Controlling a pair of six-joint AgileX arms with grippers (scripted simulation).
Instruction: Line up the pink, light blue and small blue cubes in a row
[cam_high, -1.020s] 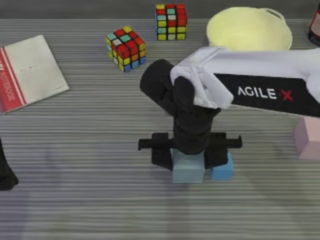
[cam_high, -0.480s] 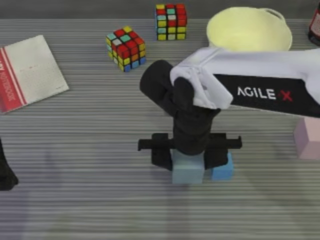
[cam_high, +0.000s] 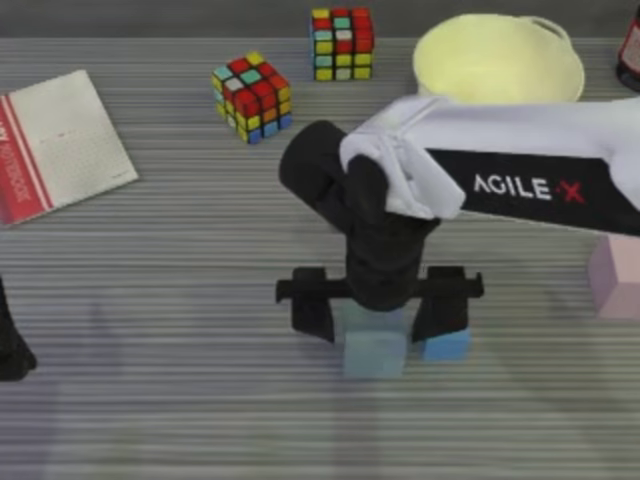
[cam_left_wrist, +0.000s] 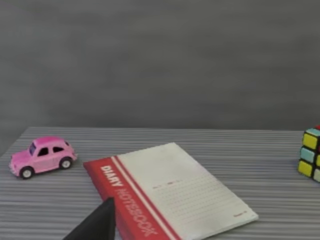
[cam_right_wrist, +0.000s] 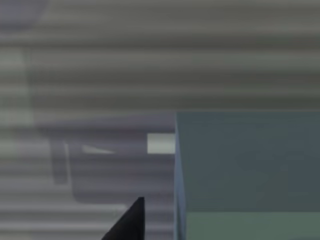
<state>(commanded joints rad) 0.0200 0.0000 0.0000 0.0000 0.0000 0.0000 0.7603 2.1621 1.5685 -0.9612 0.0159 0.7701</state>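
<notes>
light blue cube (cam_high: 374, 354): pale sky-blue | small blue cube (cam_high: 447, 346): saturated blue | pink cube (cam_high: 615, 278): pale pink | table (cam_high: 150, 300): grey-striped

table (cam_high: 180, 250): grey, finely striped, spread under everything | wall (cam_left_wrist: 160, 60): plain grey, stood behind the table's far edge | light: even, soft shadows

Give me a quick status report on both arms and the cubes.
Right gripper open, straddling light blue cube. Small blue cube right beside it. Pink cube apart at right edge. Left gripper parked at left edge. Nothing between.
</notes>
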